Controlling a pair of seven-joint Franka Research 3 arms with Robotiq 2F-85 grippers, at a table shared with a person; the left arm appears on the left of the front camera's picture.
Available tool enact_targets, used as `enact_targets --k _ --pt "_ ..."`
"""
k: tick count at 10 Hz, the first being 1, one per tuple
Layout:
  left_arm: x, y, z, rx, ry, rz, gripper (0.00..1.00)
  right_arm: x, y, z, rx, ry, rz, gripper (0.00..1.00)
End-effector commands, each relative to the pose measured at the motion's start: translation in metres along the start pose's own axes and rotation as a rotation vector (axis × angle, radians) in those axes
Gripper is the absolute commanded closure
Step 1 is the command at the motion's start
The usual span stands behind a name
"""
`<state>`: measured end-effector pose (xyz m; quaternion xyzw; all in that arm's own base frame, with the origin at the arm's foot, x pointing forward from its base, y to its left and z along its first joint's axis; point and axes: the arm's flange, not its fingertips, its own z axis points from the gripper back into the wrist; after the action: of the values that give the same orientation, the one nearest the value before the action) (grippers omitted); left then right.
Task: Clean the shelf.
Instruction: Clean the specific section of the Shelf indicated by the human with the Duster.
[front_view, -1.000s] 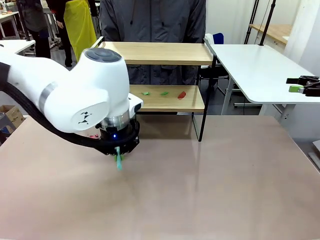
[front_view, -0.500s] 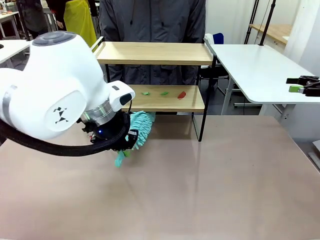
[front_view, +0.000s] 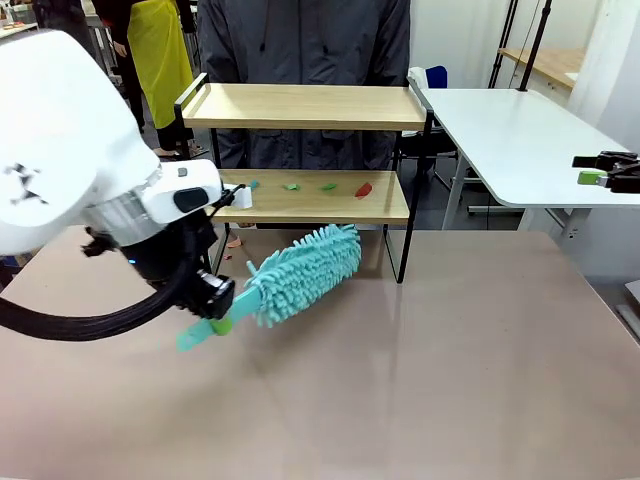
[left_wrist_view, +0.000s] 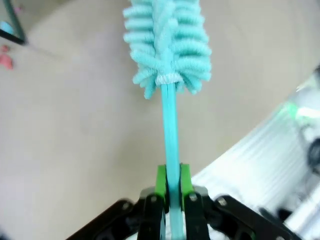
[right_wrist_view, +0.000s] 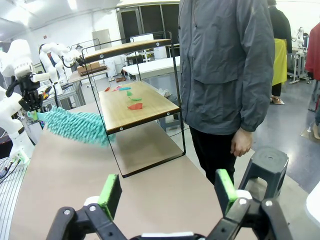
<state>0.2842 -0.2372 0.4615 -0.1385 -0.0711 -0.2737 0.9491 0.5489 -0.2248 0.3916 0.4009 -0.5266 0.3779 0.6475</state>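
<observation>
The shelf (front_view: 300, 106) stands at the table's far edge, with two wooden boards in a black frame. Small green, red and teal scraps (front_view: 328, 186) lie on its lower board. My left gripper (front_view: 215, 302) is shut on the handle of a teal fluffy duster (front_view: 300, 272), whose head points right, just in front of the lower board. In the left wrist view the green pads (left_wrist_view: 161, 179) clamp the thin handle (left_wrist_view: 171, 130). My right gripper (right_wrist_view: 167, 192) is open and holds nothing, off to the shelf's (right_wrist_view: 135, 105) right side; it shows at the right edge (front_view: 592, 168).
A person in a grey jacket (front_view: 305, 40) stands behind the shelf, one hand (right_wrist_view: 241, 145) hanging down. A white side table (front_view: 510, 140) sits to the right and a grey stool (right_wrist_view: 265, 162) beyond the table edge. Bare brown tabletop (front_view: 420, 360) spreads in front.
My left arm has swung up and to the left. The duster has turned from hidden under the wrist to lying out sideways, head towards the shelf. The right gripper has not moved.
</observation>
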Motion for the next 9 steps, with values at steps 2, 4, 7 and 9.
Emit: enact_targets --k 2,4,7,9 --pt "-0.038 0.006 0.050 0.080 0.122 -0.206 0.87 0.003 0.000 -0.001 0.001 0.000 0.006 0.00" --pt "-0.061 0.009 0.098 0.314 0.139 -0.283 0.87 0.003 0.000 -0.001 0.001 0.000 0.006 0.00" --pt "-0.072 0.023 0.140 0.344 0.336 -0.428 0.87 0.003 0.000 -0.001 0.001 0.000 0.006 0.00" --pt "-0.073 0.027 0.159 0.319 0.324 -0.535 0.87 0.003 0.000 -0.001 0.001 0.000 0.006 0.00"
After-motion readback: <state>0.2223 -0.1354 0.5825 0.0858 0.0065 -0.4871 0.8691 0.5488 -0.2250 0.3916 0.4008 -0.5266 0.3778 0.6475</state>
